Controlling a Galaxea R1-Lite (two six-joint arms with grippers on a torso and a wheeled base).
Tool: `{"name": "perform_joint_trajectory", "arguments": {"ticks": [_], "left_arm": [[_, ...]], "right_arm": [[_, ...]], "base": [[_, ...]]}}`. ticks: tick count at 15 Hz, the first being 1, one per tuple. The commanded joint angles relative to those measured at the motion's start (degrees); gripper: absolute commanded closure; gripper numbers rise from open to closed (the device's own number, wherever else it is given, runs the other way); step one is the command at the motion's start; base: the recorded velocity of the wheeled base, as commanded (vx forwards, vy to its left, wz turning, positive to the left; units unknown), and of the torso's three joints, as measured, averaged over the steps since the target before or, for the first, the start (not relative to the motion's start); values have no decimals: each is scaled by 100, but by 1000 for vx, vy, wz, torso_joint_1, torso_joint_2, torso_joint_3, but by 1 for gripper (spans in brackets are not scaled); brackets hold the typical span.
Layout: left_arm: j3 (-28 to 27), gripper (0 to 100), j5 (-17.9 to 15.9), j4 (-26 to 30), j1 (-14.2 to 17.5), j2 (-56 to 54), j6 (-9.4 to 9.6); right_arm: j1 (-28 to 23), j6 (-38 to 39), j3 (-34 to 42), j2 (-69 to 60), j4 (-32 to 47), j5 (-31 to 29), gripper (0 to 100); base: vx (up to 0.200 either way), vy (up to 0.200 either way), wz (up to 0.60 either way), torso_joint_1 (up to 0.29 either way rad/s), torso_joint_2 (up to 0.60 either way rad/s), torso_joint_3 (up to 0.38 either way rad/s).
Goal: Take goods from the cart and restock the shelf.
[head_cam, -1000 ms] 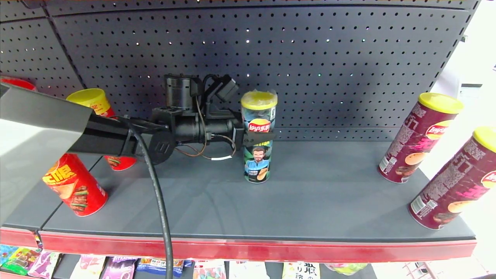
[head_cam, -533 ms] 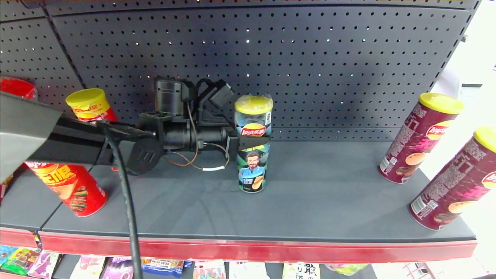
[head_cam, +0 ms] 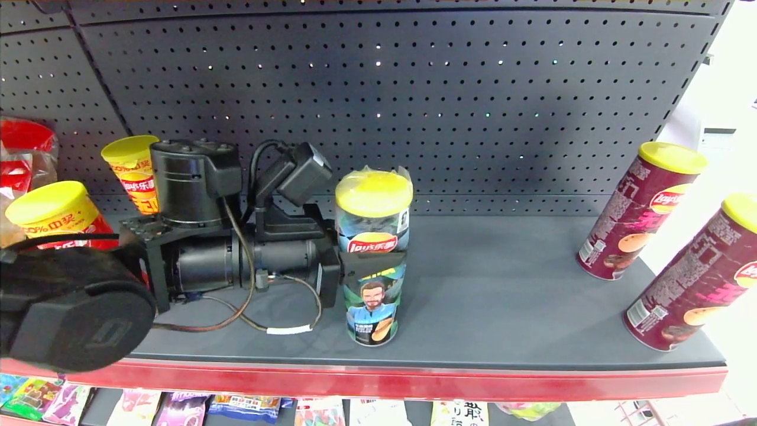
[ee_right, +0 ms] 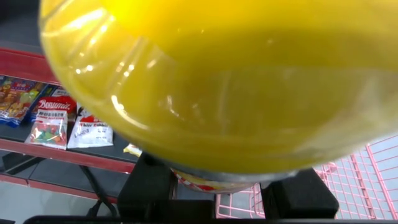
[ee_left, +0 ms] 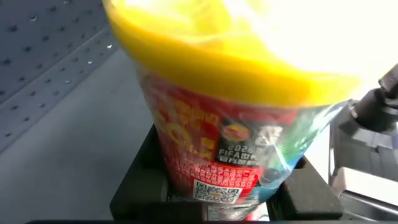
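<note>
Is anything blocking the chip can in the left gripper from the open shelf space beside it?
Nothing visible does. The chip can in the left gripper has bare shelf up to the maroon cans.

A dark grey perforated metal back panel [head_cam: 473,106] rises at the rear, pinpricks of light showing through some holes. Well below the panel's foot, colourful plastic snack packets [head_cam: 242,407] lie side by side in a row.
</note>
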Motion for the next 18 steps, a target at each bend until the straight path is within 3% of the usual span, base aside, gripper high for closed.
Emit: {"name": "perform_joint_trajectory", "arguments": {"ticks": [1,4,9,18], "left_arm": [[226,100,17,-111,-114,-109,-3],[437,100,26,-392,-26,-39,-3],[445,100,-1,-401,124,14,-3],[727,100,-18,-647,97,14,-21]], "right_arm": [[0,-1,-3,-2,-3,-1,100],[0,-1,-20,-28,-3,-1,100],[0,-1,-38,-20,-3,-1,100],[0,-1,-82,7,-3,-1,100]], "base": [[0,0,0,0,0,0],[0,0,0,0,0,0],[0,0,0,0,0,0],[0,0,0,0,0,0]]}}
